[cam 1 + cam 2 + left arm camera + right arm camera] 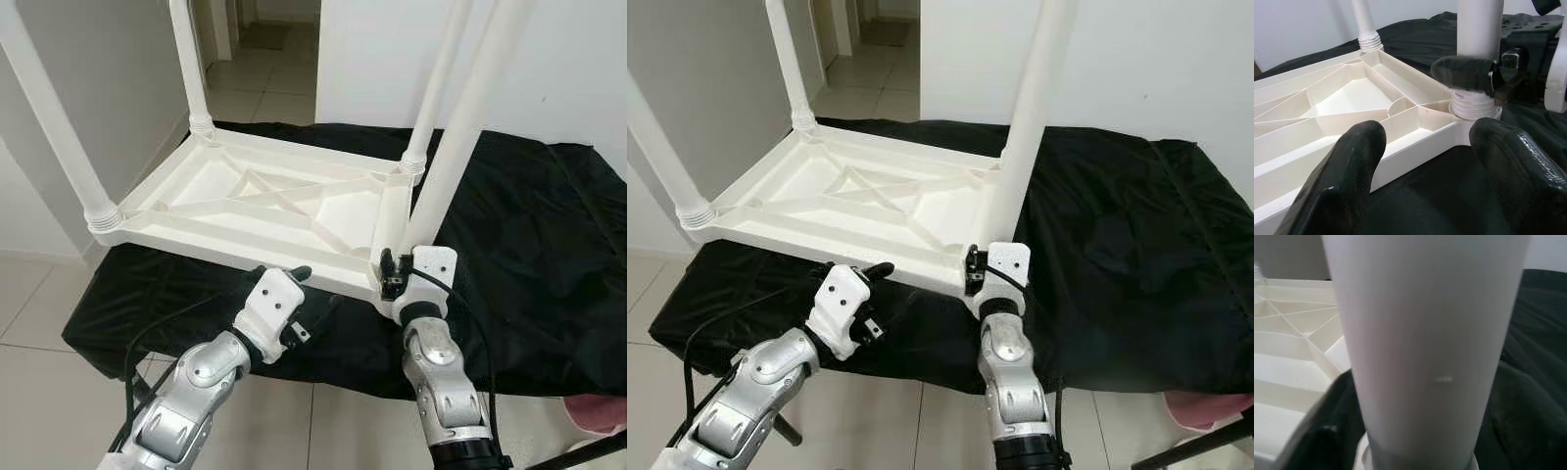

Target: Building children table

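A white plastic children's table [265, 211] lies upside down on a black cloth, its legs pointing up. My right gripper [396, 266] is at the near right corner, shut on the base of that corner's leg [468, 117], just above its threaded collar. In the right wrist view this leg [1425, 347] stands close between the fingers. My left gripper [306, 289] hovers open just in front of the tabletop's near edge, left of the right gripper and holding nothing. Its wrist view looks between both fingers [1352, 171] at the rim and the held leg [1479, 29].
The black cloth [529, 235] covers a low surface that extends to the right of the table. Three other legs rise at the near left [49, 127], far left [188, 69] and far right [436, 88]. Tiled floor [39, 323] lies around; a pink object [598, 411] sits bottom right.
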Robot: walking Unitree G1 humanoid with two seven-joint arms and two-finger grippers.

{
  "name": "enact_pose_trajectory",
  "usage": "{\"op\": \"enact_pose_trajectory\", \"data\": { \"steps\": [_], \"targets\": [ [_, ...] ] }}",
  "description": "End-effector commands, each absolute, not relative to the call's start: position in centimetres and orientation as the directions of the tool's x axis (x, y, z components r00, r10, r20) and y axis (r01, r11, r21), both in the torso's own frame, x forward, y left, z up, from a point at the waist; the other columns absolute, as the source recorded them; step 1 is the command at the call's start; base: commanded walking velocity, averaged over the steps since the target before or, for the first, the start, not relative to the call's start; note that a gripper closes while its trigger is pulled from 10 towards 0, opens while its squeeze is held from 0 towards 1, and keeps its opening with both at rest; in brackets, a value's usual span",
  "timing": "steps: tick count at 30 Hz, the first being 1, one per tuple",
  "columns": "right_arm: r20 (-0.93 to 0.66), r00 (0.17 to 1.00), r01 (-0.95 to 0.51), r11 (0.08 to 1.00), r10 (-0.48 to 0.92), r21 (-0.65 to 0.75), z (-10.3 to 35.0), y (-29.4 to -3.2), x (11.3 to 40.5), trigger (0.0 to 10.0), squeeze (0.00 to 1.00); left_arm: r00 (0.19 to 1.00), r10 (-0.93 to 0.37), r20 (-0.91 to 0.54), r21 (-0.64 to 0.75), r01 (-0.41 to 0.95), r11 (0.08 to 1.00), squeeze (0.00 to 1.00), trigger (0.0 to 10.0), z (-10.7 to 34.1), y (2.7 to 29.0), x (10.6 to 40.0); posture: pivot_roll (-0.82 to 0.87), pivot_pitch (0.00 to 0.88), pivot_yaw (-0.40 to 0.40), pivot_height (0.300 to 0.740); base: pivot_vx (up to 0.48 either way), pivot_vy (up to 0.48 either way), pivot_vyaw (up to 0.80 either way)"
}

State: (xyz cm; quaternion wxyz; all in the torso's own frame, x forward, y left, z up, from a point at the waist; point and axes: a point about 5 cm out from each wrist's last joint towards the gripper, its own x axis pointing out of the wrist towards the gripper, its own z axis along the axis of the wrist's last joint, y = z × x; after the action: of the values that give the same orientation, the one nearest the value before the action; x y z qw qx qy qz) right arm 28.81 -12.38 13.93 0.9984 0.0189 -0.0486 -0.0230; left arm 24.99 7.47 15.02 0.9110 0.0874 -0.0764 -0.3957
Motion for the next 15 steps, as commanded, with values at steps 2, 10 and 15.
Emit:
{"op": "enact_pose_trajectory", "data": {
  "steps": [2,10,15],
  "targets": [
    [0.118,0.993,0.005,0.998,-0.012,0.059,14.3,-11.8,28.6,10.0,1.0,0.647,-0.761,0.049,0.215,0.738,0.64,0.0,10.0,14.7,7.4,24.8,-0.01,0.032,0.023,0.74,0.0,0.0,0.0],
    [0.154,0.98,-0.126,0.992,0.125,-0.004,14.8,-13.2,28.6,10.0,0.0,0.624,-0.78,0.039,0.19,0.762,0.619,0.0,10.0,14.2,6.8,23.9,-0.02,0.025,0.011,0.74,0.0,0.0,0.0],
    [0.152,0.962,-0.225,0.973,0.229,-0.039,14.8,-13.8,28.8,10.0,0.0,0.613,-0.79,0.029,0.184,0.773,0.607,0.0,10.0,13.9,6.7,23.5,-0.02,0.022,0.011,0.74,0.0,0.0,0.0]
  ]
}}
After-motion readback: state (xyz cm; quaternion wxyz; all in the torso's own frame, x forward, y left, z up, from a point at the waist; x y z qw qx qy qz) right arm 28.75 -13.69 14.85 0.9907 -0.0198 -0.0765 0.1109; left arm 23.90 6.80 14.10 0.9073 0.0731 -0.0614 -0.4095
